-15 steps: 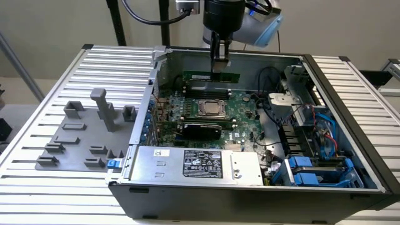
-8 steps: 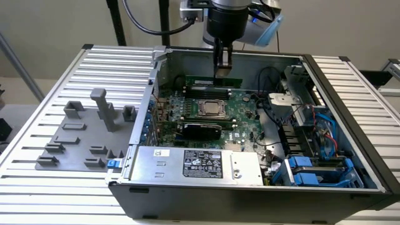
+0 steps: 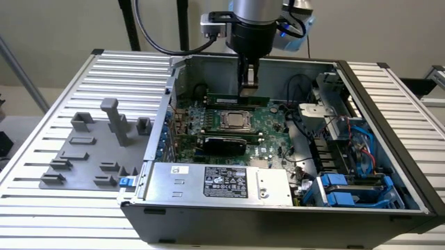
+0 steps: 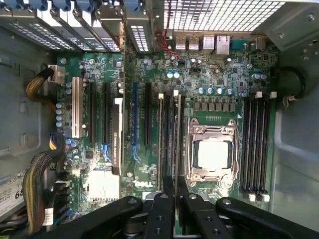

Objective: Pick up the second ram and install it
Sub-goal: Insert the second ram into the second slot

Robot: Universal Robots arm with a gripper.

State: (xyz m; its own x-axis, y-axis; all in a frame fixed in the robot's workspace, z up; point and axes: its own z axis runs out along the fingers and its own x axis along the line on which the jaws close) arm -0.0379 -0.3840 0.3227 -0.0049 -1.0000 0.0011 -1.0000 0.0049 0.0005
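The black two-fingered gripper (image 4: 175,201) reaches down inside the open grey metal computer case (image 3: 278,224). Its fingers are squeezed together on the second ram (image 4: 176,149), a long, thin green board stick seen from its edge. The stick runs straight out below the fingertips, along the long black slots. The shiny square chip holder (image 4: 212,152) sits just beside the gripper's tip.

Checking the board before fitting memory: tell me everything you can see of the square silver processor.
The square silver processor lies flat and bare in a grey metal latch frame on the green motherboard. Long black memory slots run along two opposite sides. Nothing touches its top; the black end effector is beside it.
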